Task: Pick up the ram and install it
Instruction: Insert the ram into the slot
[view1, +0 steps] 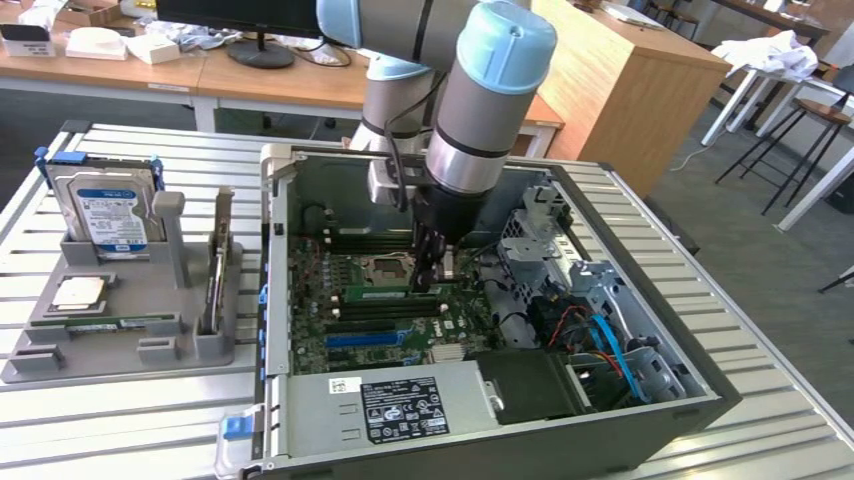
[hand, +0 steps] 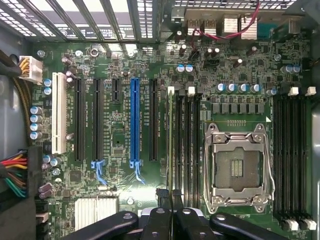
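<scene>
Fingers (hand: 163, 201) are pinching the ram (hand: 171, 142), holding it upright along a memory slot (hand: 171, 91) beside the CPU socket (hand: 239, 170). The install step is running, I judge; seating is calling for a straight, even press.

The ram (hand: 171, 145) is a thin, narrow green board, seen edge-on in the wrist view; it stands on its long edge in line with the memory slots (hand: 189, 145), on their side away from the CPU socket (hand: 239, 170); the gripper (hand: 172, 197) pinches its upper edge; whether it is seated cannot be told.
</scene>
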